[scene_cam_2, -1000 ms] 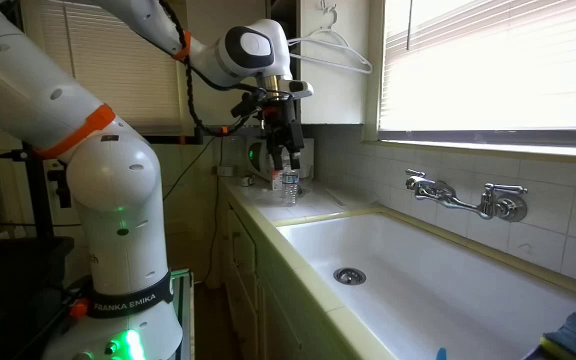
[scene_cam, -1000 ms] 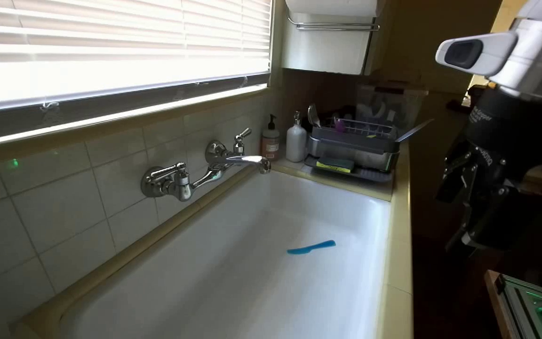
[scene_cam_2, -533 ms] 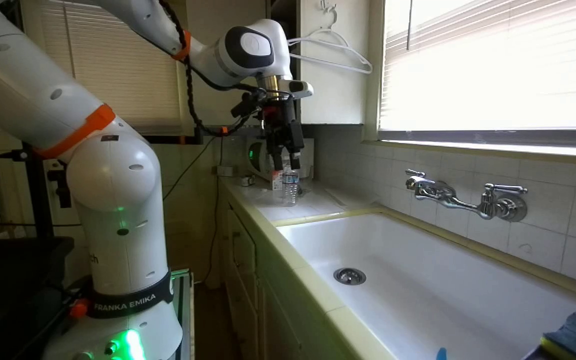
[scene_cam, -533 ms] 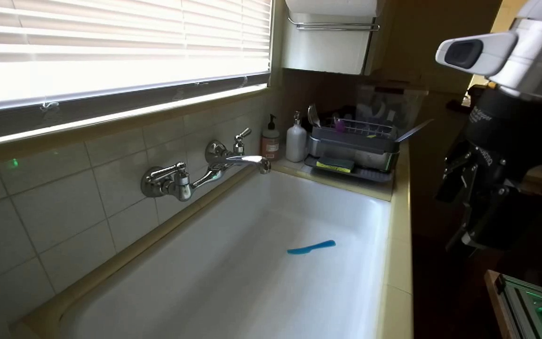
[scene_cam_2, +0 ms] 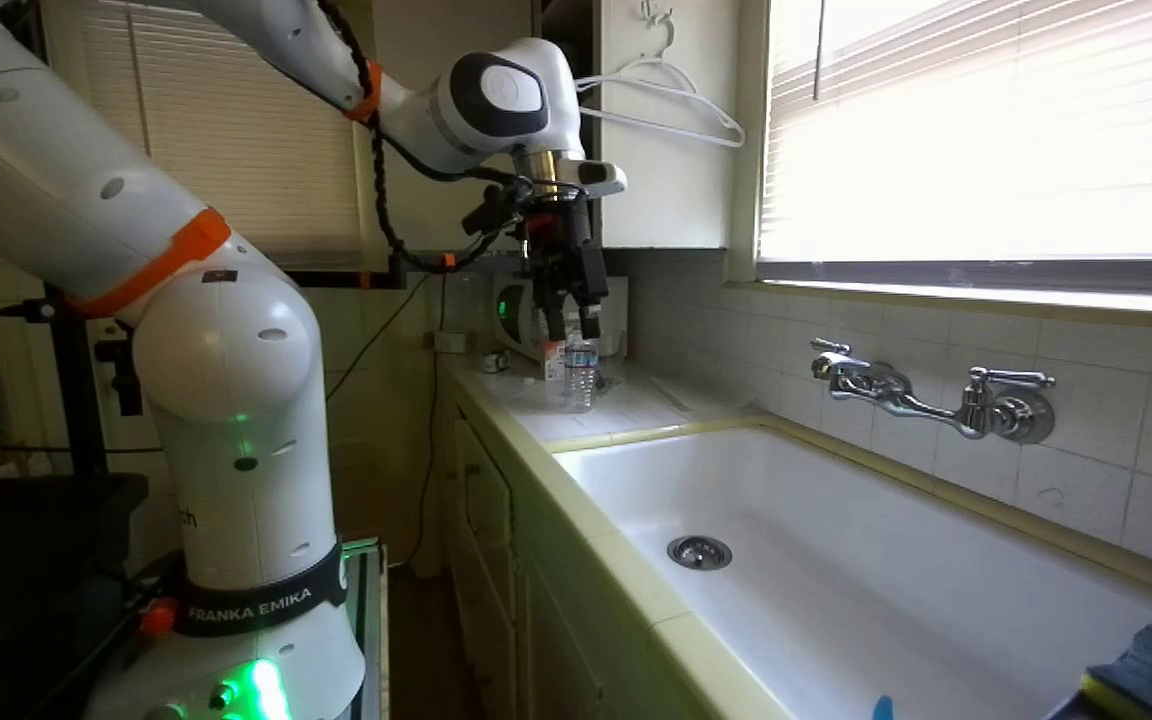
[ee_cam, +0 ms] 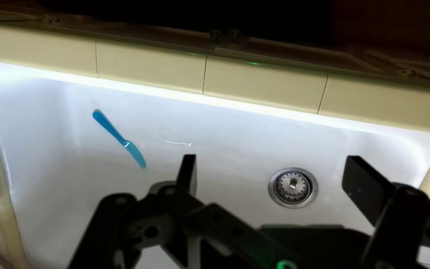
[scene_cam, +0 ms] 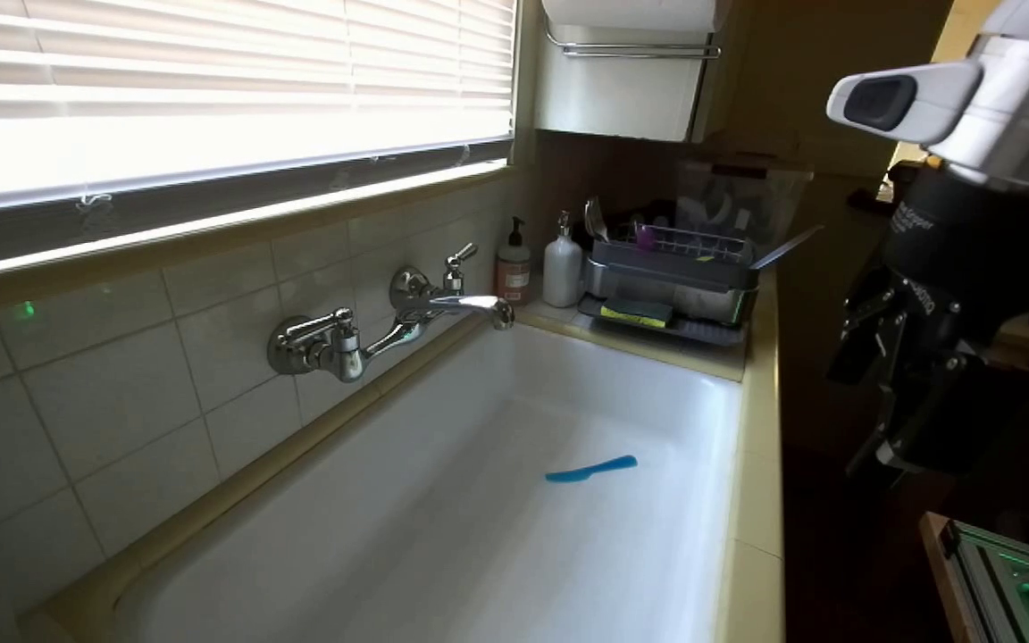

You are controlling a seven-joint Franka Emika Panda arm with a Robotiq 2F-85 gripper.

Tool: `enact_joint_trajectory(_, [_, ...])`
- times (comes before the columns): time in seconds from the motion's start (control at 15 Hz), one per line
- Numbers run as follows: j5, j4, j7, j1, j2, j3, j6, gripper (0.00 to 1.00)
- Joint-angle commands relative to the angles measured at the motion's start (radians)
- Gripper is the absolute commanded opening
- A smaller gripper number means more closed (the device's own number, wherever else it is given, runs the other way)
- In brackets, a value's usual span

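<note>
Blue knife [ee_cam: 119, 137]: flat on the floor of the white sink [ee_cam: 233, 129], near the yellow rim [ee_cam: 147, 66]; untouched by the pincer [ee_cam: 271, 170] and well apart from it.
Knife bearing: in the wrist view, left of the pincer, outside the left-hand finger; the drain [ee_cam: 292, 186] shows in the gap between the fingers.
Knife long axis: diagonal in the wrist view; handle toward the left and the yellow rim, blade tip toward the right, on the pincer side; oblique to the line joining the fingertips.
Knife station: in an exterior view, right of centre and toward the far end, where the dish rack [scene_cam: 671, 268] stands.
Pincer jaws: spread wide, nothing held.
Pincer height: in an exterior view, well above desk [scene_cam_2: 626, 408] level, fingers pointing down.
Arm [scene_cam_2: 236, 345]: single, hence the nearer by default; base left of the desk, forearm carried over to the right, wrist bent downward.
Water bottle [scene_cam_2: 581, 380]: on the desk, seen behind the fingertips; depth between them cannot be told exactly.
Faucet [scene_cam: 456, 306]: mounted on the tiled wall, left of the knife.
</note>
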Motion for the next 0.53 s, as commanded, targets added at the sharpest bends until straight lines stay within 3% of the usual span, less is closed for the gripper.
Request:
enact_joint_trajectory(0.0, [-0.016, 0.003, 0.05, -0.025, -0.004, -0.023, -0.015, 1.0])
enact_joint_trajectory(0.47, [-0.069, -0.003, 0.064, -0.181, -0.05, -0.168, 0.016, 1.0])
